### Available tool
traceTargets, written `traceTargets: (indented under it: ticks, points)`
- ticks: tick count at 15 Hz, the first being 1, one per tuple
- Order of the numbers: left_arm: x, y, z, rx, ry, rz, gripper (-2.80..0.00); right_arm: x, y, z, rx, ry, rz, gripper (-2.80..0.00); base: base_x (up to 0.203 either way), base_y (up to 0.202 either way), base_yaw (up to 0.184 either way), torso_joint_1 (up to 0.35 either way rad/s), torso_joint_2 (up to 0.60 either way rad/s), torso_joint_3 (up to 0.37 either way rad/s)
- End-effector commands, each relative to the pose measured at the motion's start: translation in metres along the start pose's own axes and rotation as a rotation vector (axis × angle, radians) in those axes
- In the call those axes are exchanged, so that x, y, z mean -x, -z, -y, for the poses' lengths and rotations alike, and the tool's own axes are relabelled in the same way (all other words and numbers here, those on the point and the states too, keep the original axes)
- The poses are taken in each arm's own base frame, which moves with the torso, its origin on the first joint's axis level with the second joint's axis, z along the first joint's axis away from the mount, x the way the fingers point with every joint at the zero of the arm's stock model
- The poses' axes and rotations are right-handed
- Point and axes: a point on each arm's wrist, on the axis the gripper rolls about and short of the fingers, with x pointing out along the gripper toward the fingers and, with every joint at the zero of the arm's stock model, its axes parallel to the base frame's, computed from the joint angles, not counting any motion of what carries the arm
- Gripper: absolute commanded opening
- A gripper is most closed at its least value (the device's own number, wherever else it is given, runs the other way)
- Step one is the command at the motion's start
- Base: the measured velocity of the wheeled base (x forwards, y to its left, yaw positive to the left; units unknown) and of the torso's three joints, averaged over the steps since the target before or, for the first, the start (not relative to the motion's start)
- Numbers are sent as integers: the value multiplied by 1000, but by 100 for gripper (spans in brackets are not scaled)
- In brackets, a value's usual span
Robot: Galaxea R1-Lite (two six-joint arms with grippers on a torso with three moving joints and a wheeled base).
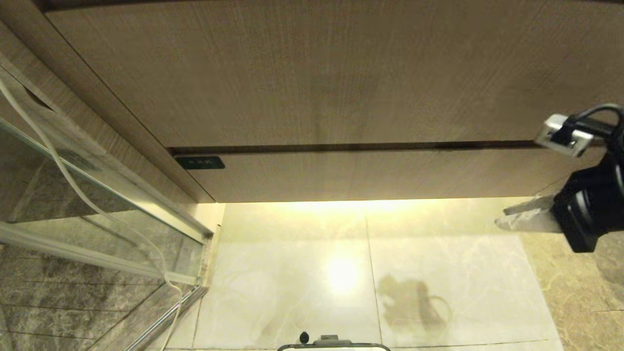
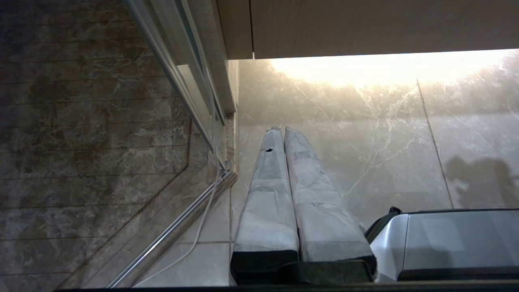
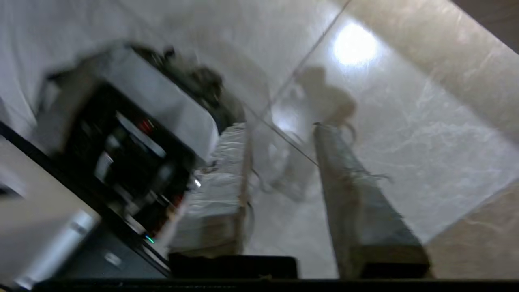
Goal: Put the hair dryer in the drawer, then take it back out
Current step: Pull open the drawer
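Glossy marble floor (image 1: 453,273) spreads beneath the right gripper (image 3: 284,162), whose fingers stand apart, holding nothing; the closed drawer (image 1: 370,175) lies beyond it. Only the left wrist view shows the left gripper (image 2: 284,134), fingers pressed together; no view shows the hair dryer.

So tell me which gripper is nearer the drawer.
Right. The right gripper hangs open just below the drawer front's right end; the left gripper, shut, points at the floor, short of it.

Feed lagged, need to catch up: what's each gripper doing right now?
Left gripper: shut, holding nothing, over the floor.
Right gripper: open, empty, near the closed drawer.
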Motion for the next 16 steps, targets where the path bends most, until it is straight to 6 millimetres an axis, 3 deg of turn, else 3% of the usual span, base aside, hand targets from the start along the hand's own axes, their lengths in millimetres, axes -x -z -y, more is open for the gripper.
traceTargets:
  ticks: [1,4,7,8,11,16]
  points:
    - [0,0,0,0,0,-1,-280,-36,19,16,268,-49,-119,0,0,0,0,0,0,0]
    - [0,0,0,0,0,0,-280,-63,27,47,582,69,-27,0,0,0,0,0,0,0]
    - [0,0,0,0,0,0,-280,-86,60,52,754,186,85,0,0,0,0,0,0,0]
    - [0,0,0,0,0,0,-280,-87,62,53,820,258,166,0,0,0,0,0,0,0]
    - [0,0,0,0,0,-1,-280,-99,62,58,1006,316,400,0,0,0,0,0,0,0]
    - [0,0,0,0,0,-1,-280,-121,40,82,975,319,451,0,0,0,0,0,0,0]
